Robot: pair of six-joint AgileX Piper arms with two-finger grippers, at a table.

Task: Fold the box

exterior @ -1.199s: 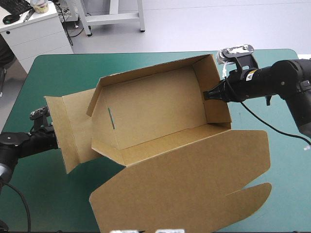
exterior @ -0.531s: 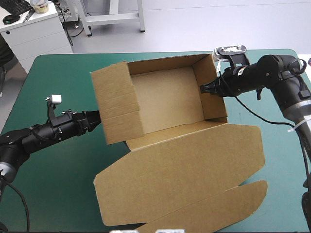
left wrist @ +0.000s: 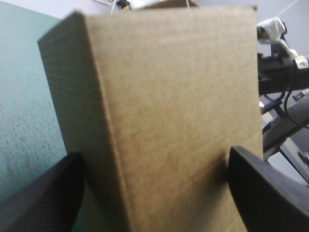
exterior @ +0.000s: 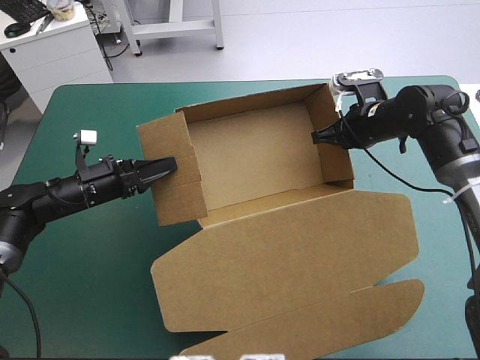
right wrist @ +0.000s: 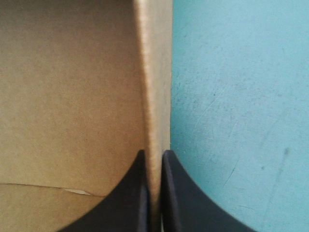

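The brown box stands mid-table as an open tray with its walls raised. Its wide lid lies flat toward the table's front edge. My left gripper reaches in from the left and rests against the outer face of the left flap. In the left wrist view this gripper is open, and the flap fills the space between its fingers. My right gripper is shut on the top edge of the right wall. The right wrist view shows the thin board pinched between the fingers of that gripper.
The lid's tuck flap reaches close to the front edge. Teal-green cover shows to the left of the box and along the far side. A white cabinet stands beyond the table's far left corner.
The left flap, earlier spread flat, has been raised and folded inward over the box's left end. My left gripper moved right onto it. The right gripper kept its hold on the right wall.
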